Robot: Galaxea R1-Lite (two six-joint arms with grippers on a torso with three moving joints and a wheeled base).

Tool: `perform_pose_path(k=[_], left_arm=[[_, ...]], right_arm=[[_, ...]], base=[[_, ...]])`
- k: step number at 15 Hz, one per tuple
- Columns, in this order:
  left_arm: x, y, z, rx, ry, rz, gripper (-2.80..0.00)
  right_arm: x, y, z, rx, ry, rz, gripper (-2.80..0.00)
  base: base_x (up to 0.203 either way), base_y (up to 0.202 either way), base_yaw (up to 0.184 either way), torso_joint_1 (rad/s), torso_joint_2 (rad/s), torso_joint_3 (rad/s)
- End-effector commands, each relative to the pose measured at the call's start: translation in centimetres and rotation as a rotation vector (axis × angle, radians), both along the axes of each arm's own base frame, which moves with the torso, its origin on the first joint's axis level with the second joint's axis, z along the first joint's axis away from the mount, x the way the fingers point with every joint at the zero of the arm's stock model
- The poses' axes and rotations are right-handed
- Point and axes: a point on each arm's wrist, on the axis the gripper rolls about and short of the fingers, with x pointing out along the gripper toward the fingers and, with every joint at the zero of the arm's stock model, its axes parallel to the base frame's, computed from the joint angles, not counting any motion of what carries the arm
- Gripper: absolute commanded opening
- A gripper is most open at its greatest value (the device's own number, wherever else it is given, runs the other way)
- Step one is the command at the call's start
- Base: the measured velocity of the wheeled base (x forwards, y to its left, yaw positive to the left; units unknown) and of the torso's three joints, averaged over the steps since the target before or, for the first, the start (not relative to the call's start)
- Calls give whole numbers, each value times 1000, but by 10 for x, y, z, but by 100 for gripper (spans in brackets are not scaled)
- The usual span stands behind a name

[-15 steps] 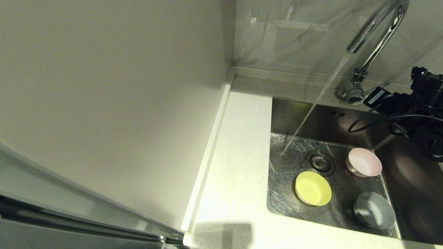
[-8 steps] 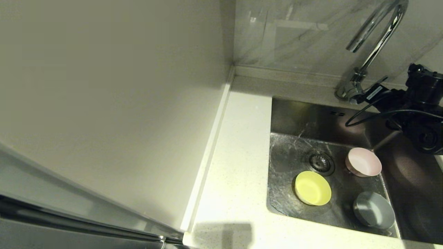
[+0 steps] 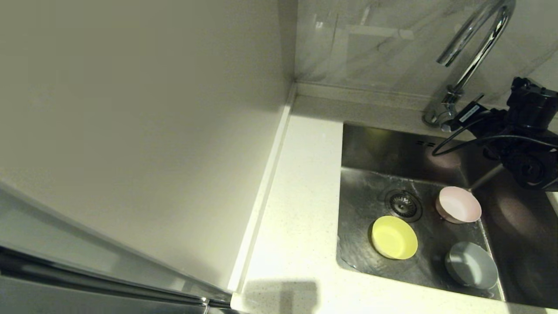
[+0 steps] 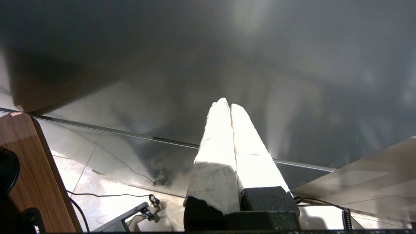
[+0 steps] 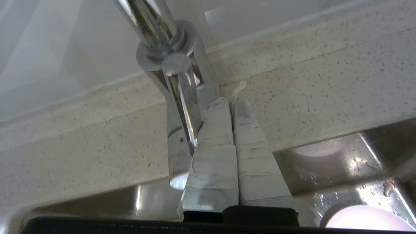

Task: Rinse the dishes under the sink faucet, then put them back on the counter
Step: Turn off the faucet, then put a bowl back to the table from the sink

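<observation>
Three bowls sit in the sink (image 3: 436,244): yellow (image 3: 394,237) near the drain (image 3: 404,205), pale pink (image 3: 458,204) behind right, grey (image 3: 471,265) front right. The pink bowl's rim (image 5: 367,222) also shows in the right wrist view. No water leaves the chrome faucet (image 3: 476,42). My right gripper (image 3: 455,123) is at the faucet's base, shut, its taped fingertips (image 5: 221,107) lying against the thin lever (image 5: 186,109) with nothing between them. My left gripper (image 4: 227,104) is shut and parked away from the sink, out of the head view.
The white speckled counter (image 3: 301,209) runs along the sink's left side and front, bounded by a plain white upright panel (image 3: 144,131) on the left. A marbled backsplash (image 3: 370,43) rises behind the faucet. A black cable (image 3: 457,141) loops over the sink's back right.
The water stream that ran into the sink a second ago has stopped. My right gripper moved slightly sideways at the faucet base, and the lever now tilts upward. The bowls have not moved.
</observation>
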Motion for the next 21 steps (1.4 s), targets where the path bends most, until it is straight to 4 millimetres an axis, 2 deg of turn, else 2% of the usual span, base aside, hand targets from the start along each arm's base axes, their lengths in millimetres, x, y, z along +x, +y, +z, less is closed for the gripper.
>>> perform_pose_path(k=[1,4,7,10,12,15,18,21], left_arm=[[0,0,-1,0,3,0,-280],[0,0,-1,0,3,0,-280],[0,0,-1,0,3,0,-280],[0,0,-1,0,3,0,-280],[0,0,-1,0,3,0,-280],[0,0,-1,0,3,0,-280],[0,0,0,0,2,0,-280],[0,0,-1,0,3,0,-280]], right_arm=[[-9,-8,1,-2,10,-25,-280],[-25,-29,-8,-28,61,-89,-280],[-52,-52,-16,-55,124,-158,-280],[-94,-68,-22,-137,213,-188,-280],[-133,-73,-20,-308,286,-143,-280],[-171,-62,-4,-397,371,-107,-280],[-203,-26,0,-387,525,61,-280],[-207,13,-10,-448,651,264,-280]], base=[[0,0,0,0,0,0],[0,0,0,0,0,0],[0,0,0,0,0,0],[0,0,0,0,0,0],[0,0,0,0,0,0],[0,0,0,0,0,0],[0,0,0,0,0,0],[0,0,0,0,0,0]])
